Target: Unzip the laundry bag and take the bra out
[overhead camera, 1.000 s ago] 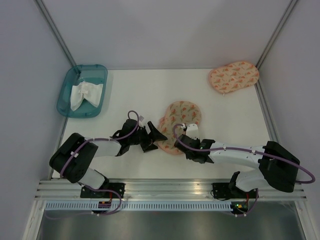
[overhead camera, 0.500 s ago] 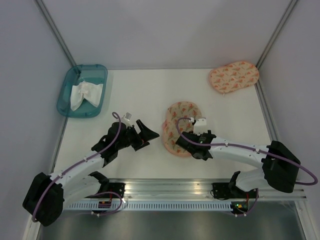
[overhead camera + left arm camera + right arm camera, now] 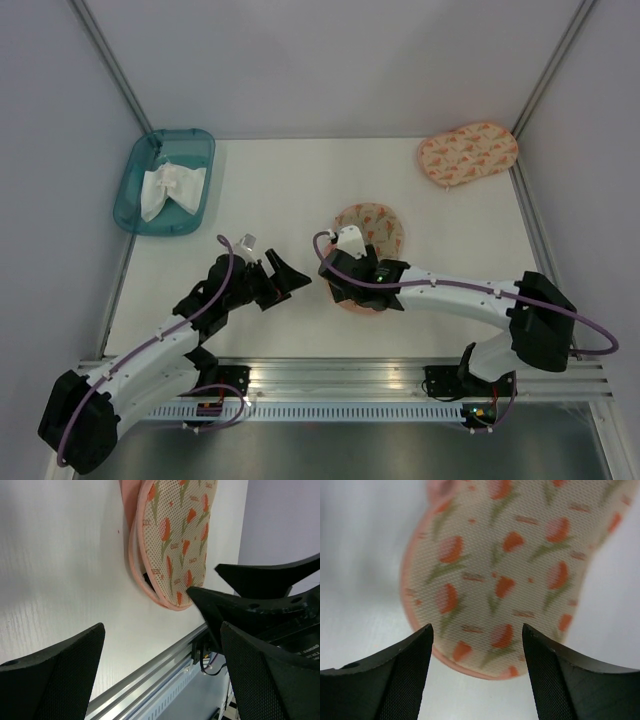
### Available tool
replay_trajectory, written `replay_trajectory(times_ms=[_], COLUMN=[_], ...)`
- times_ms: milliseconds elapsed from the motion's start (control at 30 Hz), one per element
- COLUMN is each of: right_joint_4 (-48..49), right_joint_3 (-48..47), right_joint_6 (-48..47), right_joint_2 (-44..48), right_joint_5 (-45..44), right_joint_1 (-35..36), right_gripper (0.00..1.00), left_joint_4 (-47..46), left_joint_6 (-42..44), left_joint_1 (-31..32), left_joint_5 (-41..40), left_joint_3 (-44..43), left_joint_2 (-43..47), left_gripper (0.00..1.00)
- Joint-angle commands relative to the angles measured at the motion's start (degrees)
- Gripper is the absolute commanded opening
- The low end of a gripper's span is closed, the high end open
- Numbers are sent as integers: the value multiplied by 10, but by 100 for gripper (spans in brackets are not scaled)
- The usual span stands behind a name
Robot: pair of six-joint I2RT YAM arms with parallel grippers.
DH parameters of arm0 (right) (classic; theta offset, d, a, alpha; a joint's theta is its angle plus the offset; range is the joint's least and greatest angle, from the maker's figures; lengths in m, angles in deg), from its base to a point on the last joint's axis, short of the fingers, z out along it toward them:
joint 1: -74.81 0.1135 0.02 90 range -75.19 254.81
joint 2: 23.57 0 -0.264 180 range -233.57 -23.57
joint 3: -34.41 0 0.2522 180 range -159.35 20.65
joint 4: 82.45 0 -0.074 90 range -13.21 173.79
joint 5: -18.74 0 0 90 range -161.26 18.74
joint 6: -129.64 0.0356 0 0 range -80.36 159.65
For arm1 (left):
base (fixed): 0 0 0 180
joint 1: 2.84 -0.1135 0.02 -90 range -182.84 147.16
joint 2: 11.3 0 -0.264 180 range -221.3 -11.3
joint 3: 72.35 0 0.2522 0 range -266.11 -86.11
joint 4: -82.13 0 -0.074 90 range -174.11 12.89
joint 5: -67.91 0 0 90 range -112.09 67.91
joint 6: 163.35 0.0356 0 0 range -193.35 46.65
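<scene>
The laundry bag [image 3: 372, 225], peach with an orange-red flower print, lies flat at mid table. Its near lobe is under my right gripper [image 3: 345, 288], which hovers open above it. In the right wrist view the bag's rounded end [image 3: 505, 580] sits just beyond the open right gripper [image 3: 477, 665], with nothing held. My left gripper [image 3: 287, 274] stands open to the left of the bag, apart from it. In the left wrist view the bag [image 3: 175, 545] lies ahead of the open left gripper [image 3: 160, 680], and a small dark patch [image 3: 147, 578] shows in its edge seam. The bra is hidden.
A second peach printed pouch [image 3: 467, 152] lies at the back right corner. A teal tray [image 3: 133, 180] with a white cloth [image 3: 168, 188] stands at the back left. The aluminium rail [image 3: 340, 375] runs along the near edge. Grey walls close in on both sides.
My right gripper has opened and moved left over the bag's near lobe. My left arm has drawn back to the left, its gripper staying open.
</scene>
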Motion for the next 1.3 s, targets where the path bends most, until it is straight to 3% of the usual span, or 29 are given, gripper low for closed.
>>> replay_trajectory(times_ms=[0, 300, 600, 900, 1033, 1267], right_joint_4=[75, 59, 34, 13, 3, -57], right_joint_3=[-60, -164, -196, -192, -178, -149], right_joint_6=[-72, -85, -77, -62, -51, 10], right_joint_2=[-60, -189, -265, -235, -195, -133], right_joint_5=[60, 29, 3, -50, -88, -161], right_joint_1=[20, 24, 23, 22, 21, 12], right_gripper=[77, 73, 65, 29, 3, 0], left_joint_4=[29, 91, 142, 146, 144, 141], left_joint_6=[8, 0, -17, -11, -8, -3], left_joint_1=[-1, -1, -1, -1, -1, -1], left_joint_5=[-22, -39, -67, -62, -62, -65], left_joint_3=[4, 7, 21, 18, 14, 10], left_joint_2=[39, 135, 221, 201, 194, 186], left_gripper=[100, 100, 100, 100, 100, 100])
